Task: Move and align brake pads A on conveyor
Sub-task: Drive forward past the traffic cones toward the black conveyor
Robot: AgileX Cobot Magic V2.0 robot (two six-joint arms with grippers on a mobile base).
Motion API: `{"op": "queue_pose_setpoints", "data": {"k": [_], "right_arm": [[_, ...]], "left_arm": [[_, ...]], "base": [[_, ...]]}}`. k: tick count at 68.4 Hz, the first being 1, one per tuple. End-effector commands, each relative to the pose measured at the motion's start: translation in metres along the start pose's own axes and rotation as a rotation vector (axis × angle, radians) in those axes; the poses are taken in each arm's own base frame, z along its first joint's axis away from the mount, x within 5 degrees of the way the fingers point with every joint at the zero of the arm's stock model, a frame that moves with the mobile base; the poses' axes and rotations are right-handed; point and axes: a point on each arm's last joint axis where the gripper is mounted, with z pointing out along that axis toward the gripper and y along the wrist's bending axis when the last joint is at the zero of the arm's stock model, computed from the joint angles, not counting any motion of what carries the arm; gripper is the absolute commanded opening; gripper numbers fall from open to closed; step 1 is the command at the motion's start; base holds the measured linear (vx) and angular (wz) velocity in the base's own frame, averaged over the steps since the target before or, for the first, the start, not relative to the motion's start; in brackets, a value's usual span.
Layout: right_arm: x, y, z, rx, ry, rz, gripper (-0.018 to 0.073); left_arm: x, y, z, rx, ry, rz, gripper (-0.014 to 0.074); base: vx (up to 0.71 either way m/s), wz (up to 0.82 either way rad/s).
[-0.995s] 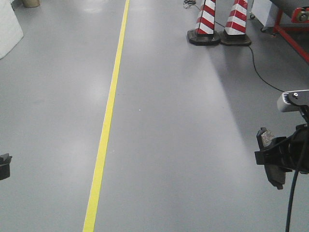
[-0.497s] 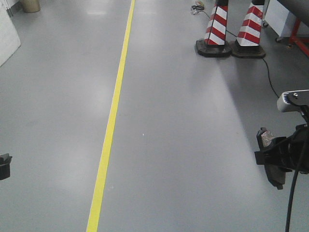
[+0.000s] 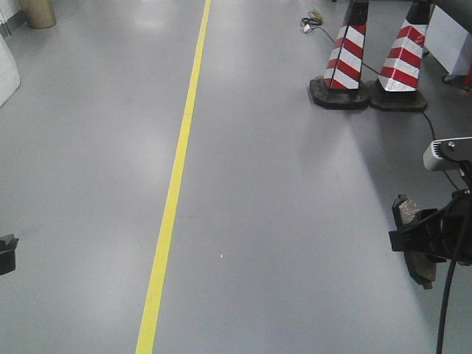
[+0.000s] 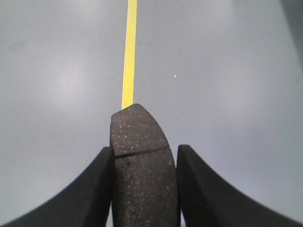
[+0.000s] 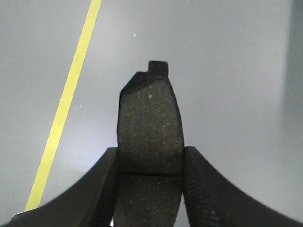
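Both wrist views look down on a grey floor (image 4: pixel 227 94). The left gripper (image 4: pixel 144 158) is clamped on the long edges of the left pad (image 4: pixel 139 132), whose cross groove shows between the fingers, and a yellow line (image 4: pixel 129 56) runs beyond its tip. The right gripper (image 5: pixel 150 158) is closed the same way on the right pad (image 5: pixel 150 118), with a backing-plate tab jutting from the pad's far end. In the front view, that pad stands on edge at the right border. Two red-and-white cones (image 3: pixel 345 59) stand far behind.

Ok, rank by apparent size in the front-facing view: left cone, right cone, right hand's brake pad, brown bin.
1. Left cone and right cone: alike, both cropped.
2. Brake pad, inflated by nearness to the camera.
3. Brown bin.
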Motion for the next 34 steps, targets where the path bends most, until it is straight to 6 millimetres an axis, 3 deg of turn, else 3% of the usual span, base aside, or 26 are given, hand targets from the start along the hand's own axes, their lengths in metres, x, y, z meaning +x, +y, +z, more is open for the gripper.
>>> {"op": "queue_pose_setpoints", "data": {"k": [1, 34], "right_arm": [[-0.0129, 0.0000, -0.0121, 0.007, -0.110, -0.012, -0.0010], [-0.0130, 0.0000, -0.0121, 0.007, -0.111, -0.012, -0.0010]], "left_arm": [[-0.0151, -0.0029, -0.0075, 0.017, -0.116, -0.005, 0.0177], [-0.0151, -0.0029, -0.0075, 0.017, -0.116, -0.005, 0.0177]], "base": [[0.63, 0.03], [0.65, 0.01]]}}
